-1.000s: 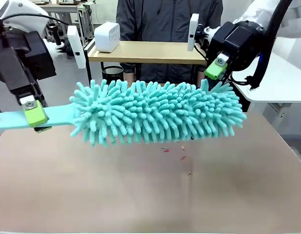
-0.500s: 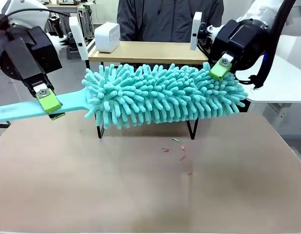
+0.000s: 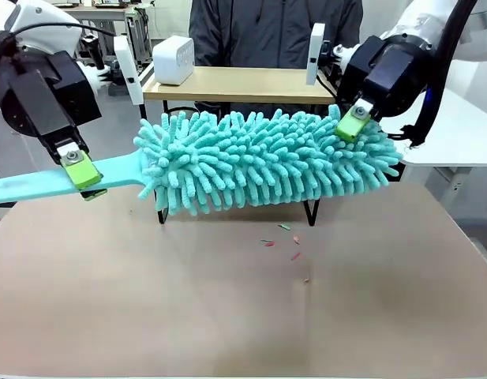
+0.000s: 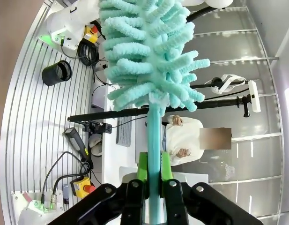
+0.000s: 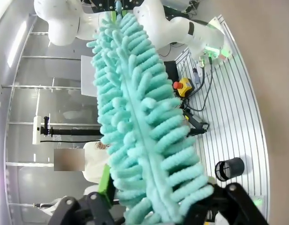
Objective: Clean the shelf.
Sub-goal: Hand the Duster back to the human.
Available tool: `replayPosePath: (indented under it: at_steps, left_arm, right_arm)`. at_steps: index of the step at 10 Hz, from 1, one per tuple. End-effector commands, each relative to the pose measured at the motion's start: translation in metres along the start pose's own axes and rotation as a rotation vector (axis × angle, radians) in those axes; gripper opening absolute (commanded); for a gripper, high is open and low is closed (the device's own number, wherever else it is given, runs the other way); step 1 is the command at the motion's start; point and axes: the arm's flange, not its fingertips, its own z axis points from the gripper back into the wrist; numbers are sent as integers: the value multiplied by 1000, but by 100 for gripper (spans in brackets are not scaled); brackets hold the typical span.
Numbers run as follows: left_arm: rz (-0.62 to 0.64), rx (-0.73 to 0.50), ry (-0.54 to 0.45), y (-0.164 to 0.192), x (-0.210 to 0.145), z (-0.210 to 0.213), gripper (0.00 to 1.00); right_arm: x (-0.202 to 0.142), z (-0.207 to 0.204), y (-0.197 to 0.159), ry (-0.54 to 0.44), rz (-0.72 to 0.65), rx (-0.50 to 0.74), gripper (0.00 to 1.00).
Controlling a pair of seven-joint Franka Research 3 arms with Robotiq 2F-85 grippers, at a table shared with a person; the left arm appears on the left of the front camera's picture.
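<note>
- A long teal chenille duster (image 3: 263, 162) hangs level above the surface (image 3: 227, 308), held at the handle by the left pincer while the right one closes on the fluffy end.
- The left pincer (image 3: 80, 172) is clenched on the duster's flat handle (image 3: 38, 183); in the left wrist view its green pads (image 4: 142, 167) press either side of the handle (image 4: 154, 154).
- The right pincer (image 3: 352, 122) is closing on the fluffy far end; in the right wrist view the fronds (image 5: 139, 122) run up from between its fingers, one green pad (image 5: 105, 183) showing at the side.
- The shelf (image 3: 235, 84) stands at the far side of the surface, behind the duster, in front of the person's dark jacket (image 3: 271, 31). Its upper wooden board shows above the fluff, and two black legs (image 3: 311, 212) show below it.
- A small white box (image 3: 174, 59) sits on the left end of the upper board.
- A few tiny crumbs (image 3: 286, 243) lie on the surface just in front of the shelf.
- Judged step: the duster is held still while the right pincer closes on it, at the height between the shelf's two boards; whether it touches the shelf I cannot tell.
- The next move probably calls for both arms to travel together, keeping the duster level, and draw it along a board without knocking the white box.
</note>
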Motion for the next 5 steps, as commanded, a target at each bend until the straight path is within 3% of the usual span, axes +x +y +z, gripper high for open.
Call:
replayPosePath:
  at_steps: [1,2,3,5]
  left_arm:
    - [5,-13,-33,-3,2,-3,12]
    - [12,-11,-33,-2,2,-3,12]
    - [15,-6,-33,-2,2,-2,12]
    - [23,-5,-29,-2,2,-2,12]
  right_arm:
    - [-4,-2,-2,21,31,13,0]
    - [-4,-1,-3,13,23,11,0]
    - [-4,0,-4,11,23,12,15]
    - [-5,1,-4,-2,18,3,0]
